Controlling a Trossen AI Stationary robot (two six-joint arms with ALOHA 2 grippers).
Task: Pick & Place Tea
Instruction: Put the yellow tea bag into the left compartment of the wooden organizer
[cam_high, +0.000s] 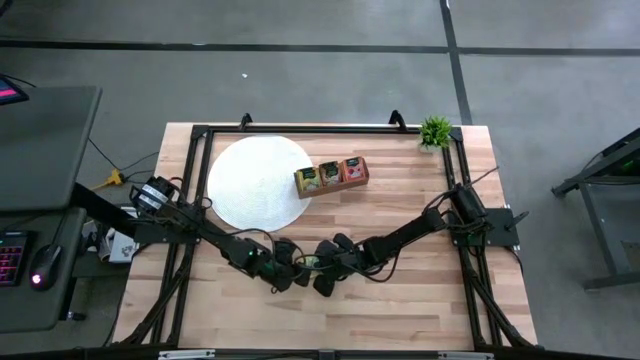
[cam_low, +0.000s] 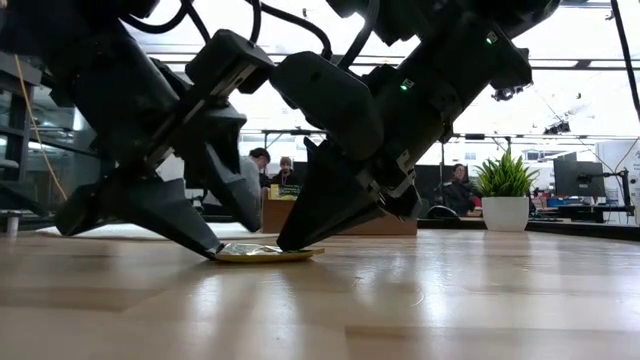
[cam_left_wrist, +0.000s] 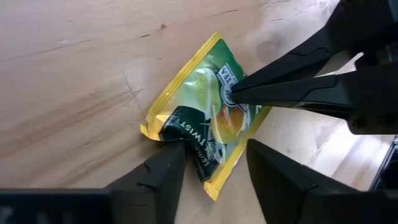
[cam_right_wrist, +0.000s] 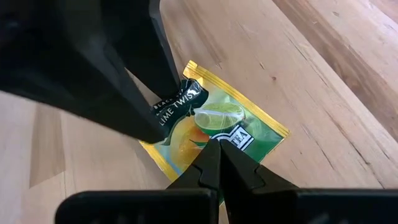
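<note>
On the table (cam_high: 400, 300), the right claw (cam_right_wrist: 216, 149), pressed together, pins a light, slippery, crinkly tea packet (cam_left_wrist: 205, 130) while the spread left claw (cam_left_wrist: 214, 165) straddles its edge, the likeliest hold.

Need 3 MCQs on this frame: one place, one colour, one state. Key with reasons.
1. Where is the tea packet?
A. on the bare table
B. in the tray
C. on the white mat

2. Its main colours?
A. pink
B. green and yellow
C. blue

3. The right pincer is:
A. wide open
B. shut, tip on the packet
C. lifted away

Key: 1 A, wood shows all around it, between both arms; 2 B, green face, yellow edge; 3 B, closed fingers press its label while the left pincer straddles its edge, open.
</note>
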